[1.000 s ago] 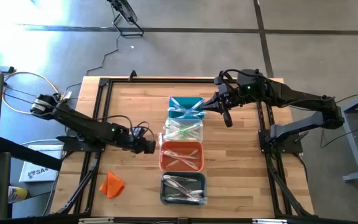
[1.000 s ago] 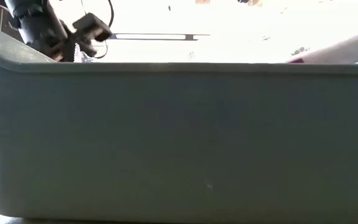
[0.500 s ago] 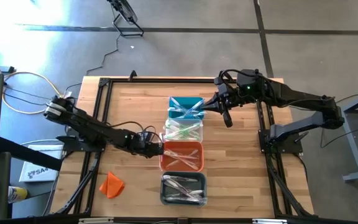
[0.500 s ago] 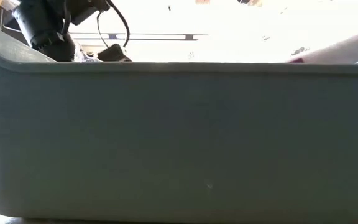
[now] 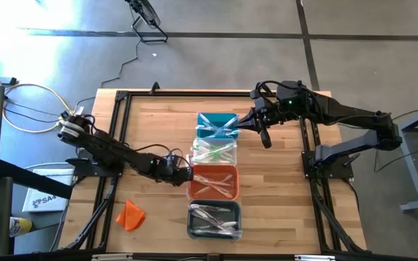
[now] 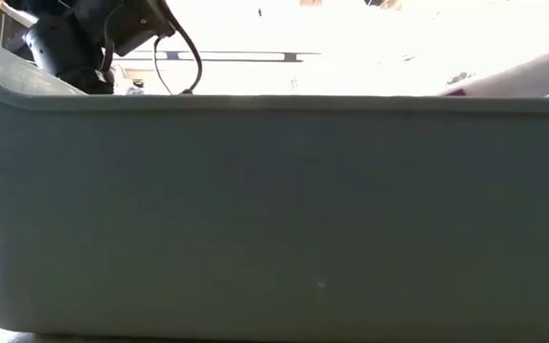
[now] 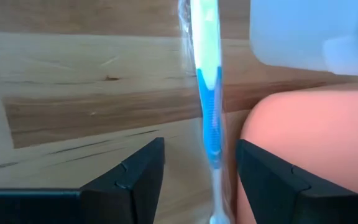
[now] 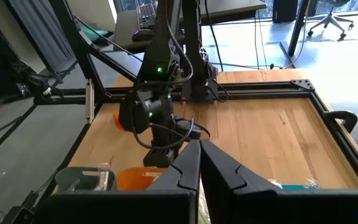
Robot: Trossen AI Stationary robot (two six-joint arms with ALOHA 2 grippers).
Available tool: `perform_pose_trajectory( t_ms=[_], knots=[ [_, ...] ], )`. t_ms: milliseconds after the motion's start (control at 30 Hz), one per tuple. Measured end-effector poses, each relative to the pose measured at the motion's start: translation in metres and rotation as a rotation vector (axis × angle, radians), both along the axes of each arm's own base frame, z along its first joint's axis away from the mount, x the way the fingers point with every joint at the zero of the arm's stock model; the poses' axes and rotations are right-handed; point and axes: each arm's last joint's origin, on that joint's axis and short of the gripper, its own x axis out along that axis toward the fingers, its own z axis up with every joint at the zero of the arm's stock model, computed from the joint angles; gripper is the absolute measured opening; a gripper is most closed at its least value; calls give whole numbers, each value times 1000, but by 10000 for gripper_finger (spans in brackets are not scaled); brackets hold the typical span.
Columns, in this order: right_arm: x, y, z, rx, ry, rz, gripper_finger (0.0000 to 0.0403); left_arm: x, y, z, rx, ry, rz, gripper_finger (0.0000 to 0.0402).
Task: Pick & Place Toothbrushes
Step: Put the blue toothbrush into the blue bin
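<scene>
Black fingers [image 7: 138,177] of my left gripper [image 7: 201,174] stand spread at the bottom of my wrist frame, pinching nothing; between them a wrapped blue-and-white toothbrush [image 7: 208,93] lies on the wooden table [image 7: 73,81], just beside the orange bin [image 7: 309,143] at the right; it looks light, stiff and slippery in its film, so I'd pinch mid-handle; my right gripper [image 5: 261,125], pressed together, hovers by the teal bin [image 5: 216,125], upper centre.
</scene>
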Motion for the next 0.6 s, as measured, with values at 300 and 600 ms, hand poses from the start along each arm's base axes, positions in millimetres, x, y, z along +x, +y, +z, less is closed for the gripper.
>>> perform_pose_trajectory(
  t_ms=[300, 600],
  knots=[
    [0, 0, 1, -4, -6, -8, 4, 1, 0, -6, 9, 13, 49, 195],
    [0, -1, 1, -11, -6, -26, 4, 4, 1, 1, 68, 59, 52, 195]
  ],
)
